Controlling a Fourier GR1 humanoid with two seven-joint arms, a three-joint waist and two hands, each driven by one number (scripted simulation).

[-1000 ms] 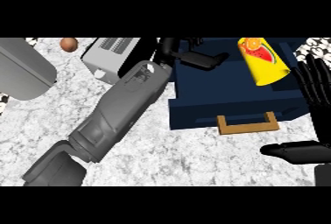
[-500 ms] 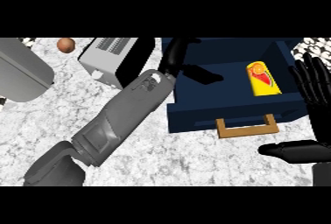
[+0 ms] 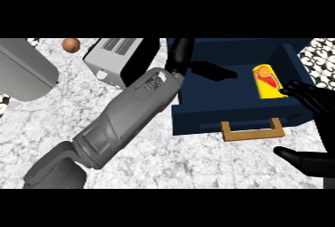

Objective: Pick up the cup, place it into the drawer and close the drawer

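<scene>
The yellow cup (image 3: 267, 81) with a red mark lies on its side inside the open dark blue drawer (image 3: 216, 111), toward its right wall. My left hand (image 3: 185, 55) hovers over the drawer's left part, open, its fingers (image 3: 213, 71) pointing right toward the cup with a clear gap between them. My right hand (image 3: 315, 101) stands open at the view's right edge, beside the drawer's right front corner, with its thumb (image 3: 300, 158) lower down. The drawer's wooden handle (image 3: 252, 131) faces me.
A grey toaster (image 3: 112, 58) stands just left of the drawer, partly behind my left forearm (image 3: 131, 117). A brown egg-shaped thing (image 3: 71, 44) lies at the back left. A large grey appliance (image 3: 23, 68) fills the far left. The marble counter (image 3: 196, 164) spreads in front.
The cup has left my left hand and settled lower in the drawer. The left hand has shifted only slightly. The right hand has turned, its fingers swinging down and left toward the drawer's right front corner.
</scene>
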